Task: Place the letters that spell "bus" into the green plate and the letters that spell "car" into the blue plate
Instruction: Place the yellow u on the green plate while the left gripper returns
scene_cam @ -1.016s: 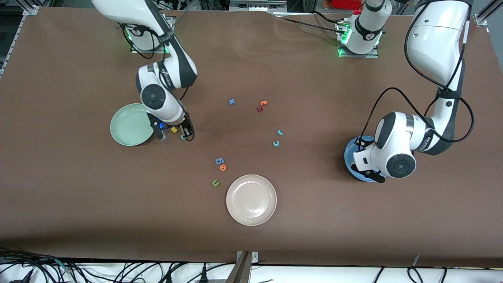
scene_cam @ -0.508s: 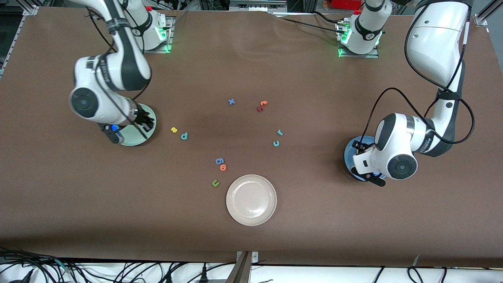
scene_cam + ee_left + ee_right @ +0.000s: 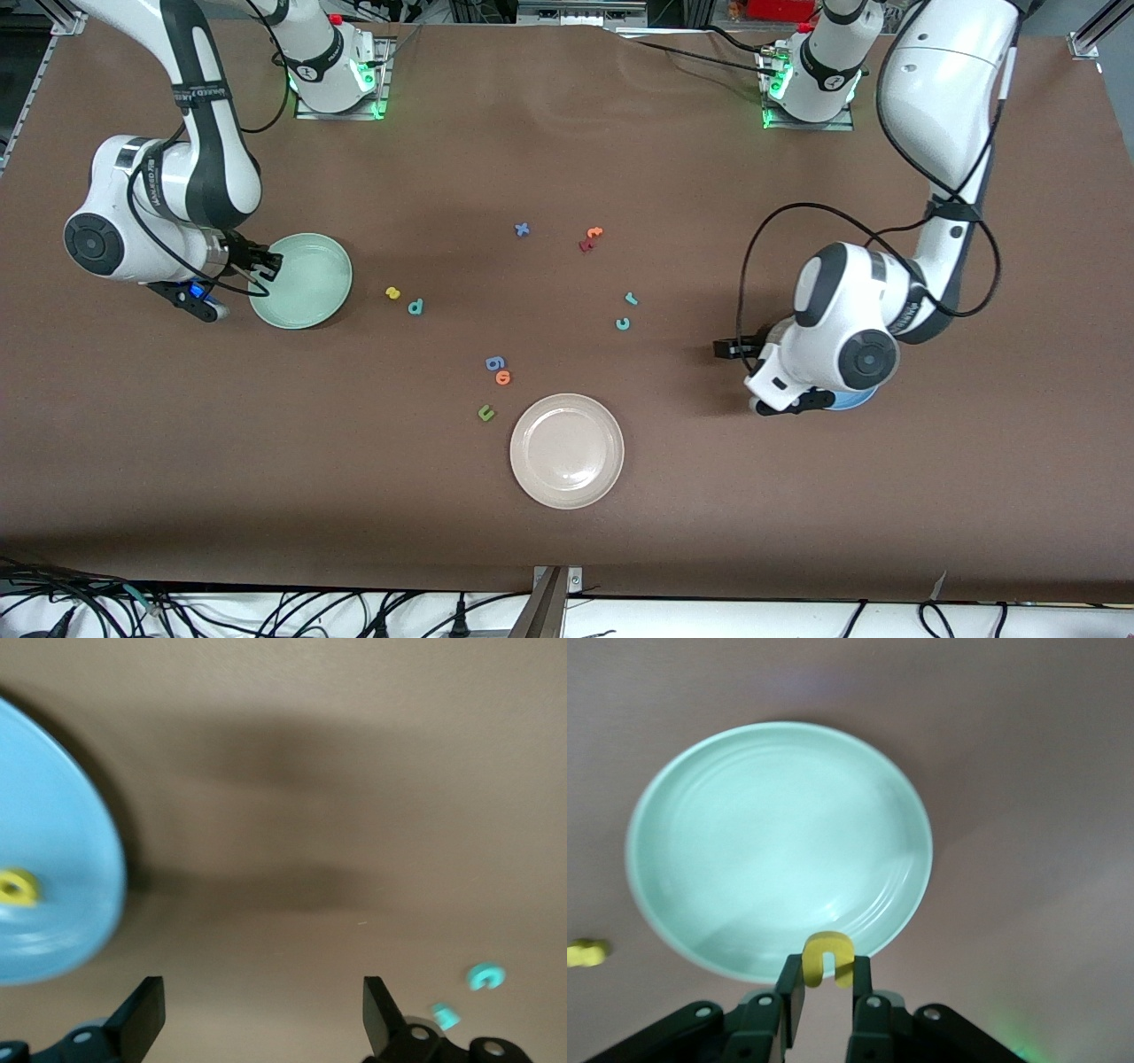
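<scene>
- We saw the right hand (image 3: 827, 988) over the rim of the green plate (image 3: 306, 283), at the edge toward the right arm's end of the desk (image 3: 567, 532), clamped on the yellow-orange "u" (image 3: 827, 958).
- The green plate itself lay bare inside, toward the right arm's end of the desk.
- We saw the left hand (image 3: 261, 1019) with its fingers (image 3: 142, 1019) spread wide and nothing between them, above the brown desk just beside the blue plate (image 3: 49, 895).
- In the blue plate, toward the left arm's end of the desk, lay the yellow "a" (image 3: 18, 887).
- The yellow "s" (image 3: 393, 293) and the teal "b" (image 3: 415, 307) lay side by side on the desk near the green plate.
- The teal "c" (image 3: 623, 324) and the teal "r" (image 3: 631, 299) lay close together around mid-desk.
- Nearer the front edge sat the cream-white plate (image 3: 567, 452), with a dark green "u" (image 3: 485, 412) just beside it and an orange "o" (image 3: 503, 378) a little farther up.
</scene>
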Controlling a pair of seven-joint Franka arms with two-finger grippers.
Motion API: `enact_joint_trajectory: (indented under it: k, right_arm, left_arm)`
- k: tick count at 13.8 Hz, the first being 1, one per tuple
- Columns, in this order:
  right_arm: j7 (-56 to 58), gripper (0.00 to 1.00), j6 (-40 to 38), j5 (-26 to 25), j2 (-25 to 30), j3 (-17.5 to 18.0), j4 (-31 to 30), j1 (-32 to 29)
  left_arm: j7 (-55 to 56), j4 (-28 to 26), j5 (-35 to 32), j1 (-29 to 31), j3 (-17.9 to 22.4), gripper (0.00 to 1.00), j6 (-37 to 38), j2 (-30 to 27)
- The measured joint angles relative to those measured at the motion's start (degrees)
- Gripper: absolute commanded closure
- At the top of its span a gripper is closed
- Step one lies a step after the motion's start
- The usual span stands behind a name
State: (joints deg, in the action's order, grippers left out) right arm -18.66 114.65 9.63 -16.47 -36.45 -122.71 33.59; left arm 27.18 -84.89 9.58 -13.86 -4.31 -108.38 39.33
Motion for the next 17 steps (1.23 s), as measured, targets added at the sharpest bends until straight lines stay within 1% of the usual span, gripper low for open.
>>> enact_joint_trajectory:
  k: [2, 4, 6, 8, 9, 10, 11, 12, 13, 17]
  right_arm:
    - [4.82, 1.00, 5.27, 0.00, -1.37, -0.62, -3.10, -0.16]
    - [6.34, 1.00, 8.85, 0.00, -2.82, -0.62, -5.08, -0.23]
    - [6.64, 0.97, 10.20, 0.00, -4.06, -0.57, -5.77, -0.23]
    - [7.46, 0.95, 11.19, 0.01, -5.20, -0.56, -5.92, -0.23]
    - [7.67, 0.89, 11.53, 0.02, -5.68, -0.56, -5.95, -0.23]
    - [7.73, 0.66, 12.10, 0.02, -6.08, -0.56, -6.02, -0.23]
    - [7.75, 0.32, 12.60, 0.02, -6.39, -0.55, -6.15, -0.23]
    - [7.76, 0.09, 12.91, 0.03, -6.57, -0.54, -6.28, -0.23]
    - [7.79, 0.02, 13.01, 0.03, -6.58, -0.52, -6.34, -0.23]
    - [7.55, 0.01, 12.92, 0.14, -6.12, -0.32, -6.19, 0.10]
  left_arm:
    - [8.58, -1.06, 0.06, -2.87, -0.12, 0.01, -3.61, 0.40]
    - [16.37, -3.10, 0.08, -5.69, -0.21, 0.01, -9.09, 0.85]
    - [22.62, -6.01, 0.38, -8.41, -0.30, 0.01, -15.13, 1.15]
    - [26.14, -8.43, 0.91, -10.53, -0.31, 0.01, -18.75, 1.17]
    - [27.64, -9.23, 0.97, -11.32, -0.32, 0.01, -19.62, 1.17]
    - [29.13, -9.72, 0.99, -11.84, -0.31, 0.01, -20.02, 1.18]
    - [30.69, -9.87, 1.00, -12.07, -0.31, 0.01, -20.47, 1.17]
    - [32.45, -9.87, 1.01, -12.30, -0.31, 0.01, -21.65, 1.16]
    - [34.12, -9.88, 1.01, -12.72, -0.33, 0.01, -23.15, 1.16]
    - [37.88, -9.99, 1.01, -15.60, -0.30, 0.01, -27.33, 1.16]
